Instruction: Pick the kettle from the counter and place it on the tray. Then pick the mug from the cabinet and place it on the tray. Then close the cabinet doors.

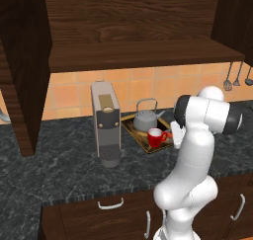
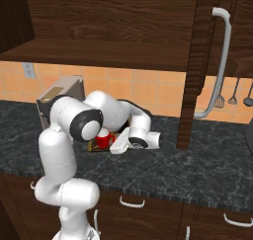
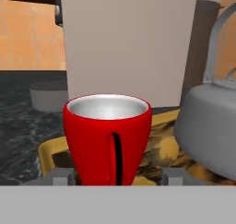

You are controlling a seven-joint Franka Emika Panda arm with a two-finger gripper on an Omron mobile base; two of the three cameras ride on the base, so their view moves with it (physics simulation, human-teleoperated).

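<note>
The cabinet (image 1: pixel 138 46) spans the upper scene as a dark wood-grain box with a wide shelf. Its doors stand open: one cabinet door (image 1: pixel 24 71) hangs at the left of the left base view, the other (image 2: pixel 210 56) at the right of the right base view, with a long silver bar handle (image 2: pixel 221 61). Below lies the counter (image 1: pixel 59 165), dark marbled stone before an orange tiled wall. A tall grey coffee machine (image 1: pixel 106 123) stands on the counter, just left of the tray (image 1: pixel 129 125). The tray, gold-rimmed, rests flat on the counter and carries two things. The kettle (image 1: pixel 146 118) sits upright toward the tray's rear. The mug (image 1: pixel 156 137) stands upright on the tray's front part, near the kettle, its handle facing the hand camera. The gripper (image 3: pixel 119 176) is low at the mug, one fingertip on each side of its base; the fingers (image 3: pixel 59 176) stand apart, and contact with the mug cannot be told.
</note>
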